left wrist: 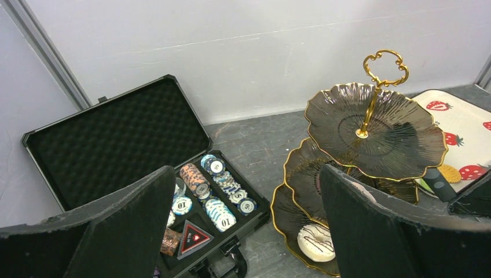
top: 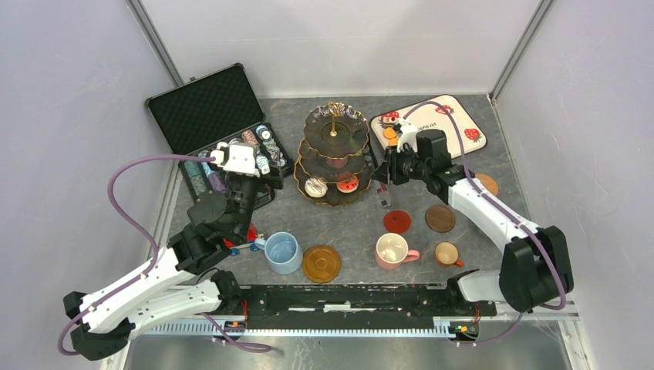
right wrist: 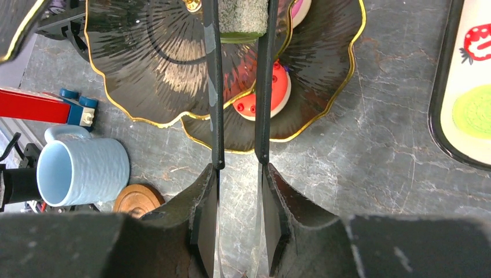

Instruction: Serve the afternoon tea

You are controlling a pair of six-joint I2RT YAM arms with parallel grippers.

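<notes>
The right gripper point(right wrist: 238, 29) squeezes a pair of tongs close on a small green treat point(right wrist: 243, 11) and holds it over the cake stand point(top: 351, 132). I think the job right now is filling the stand, so next it should go down to a bare spot on a plate and let go gently. The left gripper point(left wrist: 246, 171) is wide open and holds nothing, between the chip case point(left wrist: 116, 139) and the stand. Only the right wrist view shows the treat in the tongs, and only the top view shows the pink mug point(top: 393, 250) waiting near the front.
</notes>
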